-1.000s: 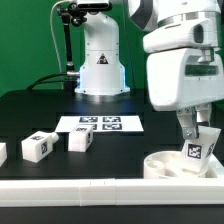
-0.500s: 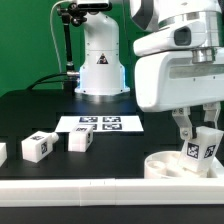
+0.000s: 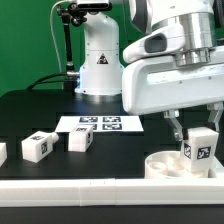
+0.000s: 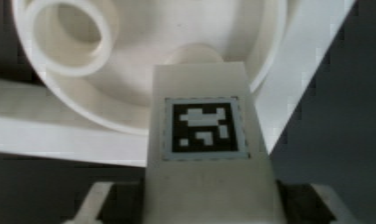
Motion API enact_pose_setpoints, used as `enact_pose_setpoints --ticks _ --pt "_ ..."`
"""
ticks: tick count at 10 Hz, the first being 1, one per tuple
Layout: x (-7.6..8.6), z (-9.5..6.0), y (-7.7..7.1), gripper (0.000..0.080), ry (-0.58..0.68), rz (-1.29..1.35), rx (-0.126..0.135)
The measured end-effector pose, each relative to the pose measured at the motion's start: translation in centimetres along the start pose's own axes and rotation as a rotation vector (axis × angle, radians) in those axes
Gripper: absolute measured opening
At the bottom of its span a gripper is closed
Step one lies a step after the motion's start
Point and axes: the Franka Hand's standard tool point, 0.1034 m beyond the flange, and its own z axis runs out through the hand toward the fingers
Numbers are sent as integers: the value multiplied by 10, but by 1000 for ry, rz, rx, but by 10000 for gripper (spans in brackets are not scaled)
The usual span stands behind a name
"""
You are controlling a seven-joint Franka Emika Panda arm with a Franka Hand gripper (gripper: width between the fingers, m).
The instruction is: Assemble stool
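The round white stool seat [image 3: 176,166] lies on the black table at the exterior view's right, by the front rail. My gripper [image 3: 200,132] is shut on a white blocky leg [image 3: 200,146] with a square tag, holding it upright over the seat's rim. In the wrist view the leg [image 4: 203,125] fills the middle between my fingers [image 4: 114,205], and the seat [image 4: 114,60] with its round hole lies beyond it. Two more legs [image 3: 36,146] [image 3: 80,140] lie at the exterior view's left, and part of a third [image 3: 2,152] shows at the left edge.
The marker board [image 3: 100,124] lies flat in the middle of the table. A long white border rail [image 3: 100,186] runs along the front edge. The robot base [image 3: 100,60] stands at the back before a green wall.
The wrist has turned. The held leg has gone from tilted to nearly upright over the seat.
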Motion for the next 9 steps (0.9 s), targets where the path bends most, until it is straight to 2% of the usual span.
enact_pose_setpoints --ticks 3,7,9 --pt "-2 1 -3 345 37 281 8" --pt "-6 0 -1 346 42 604 -4" --pt "-9 -1 0 346 40 763 6"
